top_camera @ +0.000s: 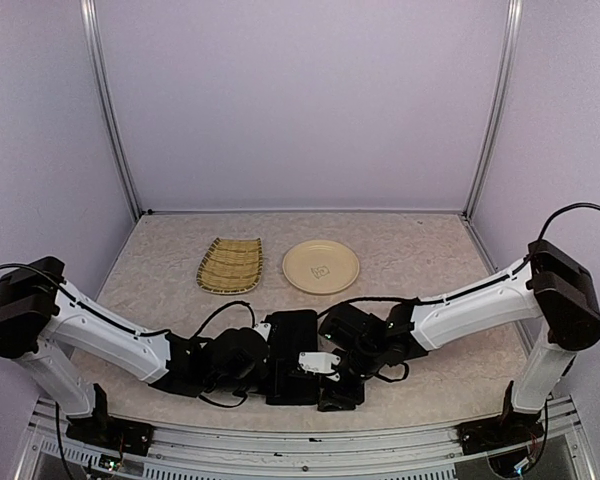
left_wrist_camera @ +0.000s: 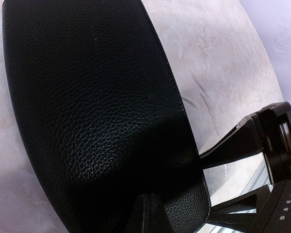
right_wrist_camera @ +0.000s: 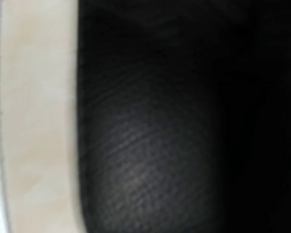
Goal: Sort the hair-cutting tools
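Arms meeting at a black zip case (top_camera: pixel 292 335) near the front of the table (top_camera: pixel 430 260).
Left arm (top_camera: pixel 110 335) lies low at the case's left side and right arm (top_camera: pixel 470 305) crowds its right. The left jaws are closed and the right jaws are about half open. Hair-cutting tools show in no view. Behind, bamboo tray (top_camera: pixel 230 265), then cream plate (top_camera: pixel 321 267).

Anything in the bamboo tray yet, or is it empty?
Empty. The top view shows only bare woven slats across the tray, with nothing lying on it.
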Controlling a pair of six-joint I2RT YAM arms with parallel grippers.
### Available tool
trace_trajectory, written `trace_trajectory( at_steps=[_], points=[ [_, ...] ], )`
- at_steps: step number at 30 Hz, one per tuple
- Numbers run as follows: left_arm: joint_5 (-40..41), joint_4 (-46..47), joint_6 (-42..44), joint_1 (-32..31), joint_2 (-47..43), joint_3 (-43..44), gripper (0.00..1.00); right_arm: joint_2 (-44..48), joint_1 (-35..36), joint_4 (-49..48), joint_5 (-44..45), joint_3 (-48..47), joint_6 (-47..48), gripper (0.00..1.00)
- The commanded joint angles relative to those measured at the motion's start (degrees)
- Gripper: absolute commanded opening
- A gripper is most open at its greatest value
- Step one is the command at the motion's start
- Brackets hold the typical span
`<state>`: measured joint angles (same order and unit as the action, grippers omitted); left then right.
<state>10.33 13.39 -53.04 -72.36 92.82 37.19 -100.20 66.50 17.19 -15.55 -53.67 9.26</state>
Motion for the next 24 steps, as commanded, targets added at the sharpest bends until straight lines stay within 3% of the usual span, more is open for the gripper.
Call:
trace_trajectory(
  at_steps=[1,10,15,18,24],
  points=[
    [-2.09,-1.96,-0.03,-0.68,1.26,-1.78,0.0,-3.93,0.82,-0.74,6.17,-2.32,-2.76,0.53],
    [-1.28,-1.97,-0.4,-0.76,0.32,-2.65,0.0,-4.84,0.83,-1.29,7.54,-2.7,-5.54,0.56],
    [-1.13,-1.95,-0.15,-0.76,0.82,-2.65,0.0,-6.64,0.85,-0.97,9.39,-2.88,-4.5,0.27],
    [-1.03,-2.16,0.07,-0.64,0.95,-2.62,0.0,-7.19,0.82,-0.28,10.41,-3.31,-3.81,0.14],
    [-0.46,-3.26,0.54,-0.43,0.71,-2.78,0.0,-5.59,0.63,1.29,15.35,-3.54,-2.1,0.05]
  ],
)
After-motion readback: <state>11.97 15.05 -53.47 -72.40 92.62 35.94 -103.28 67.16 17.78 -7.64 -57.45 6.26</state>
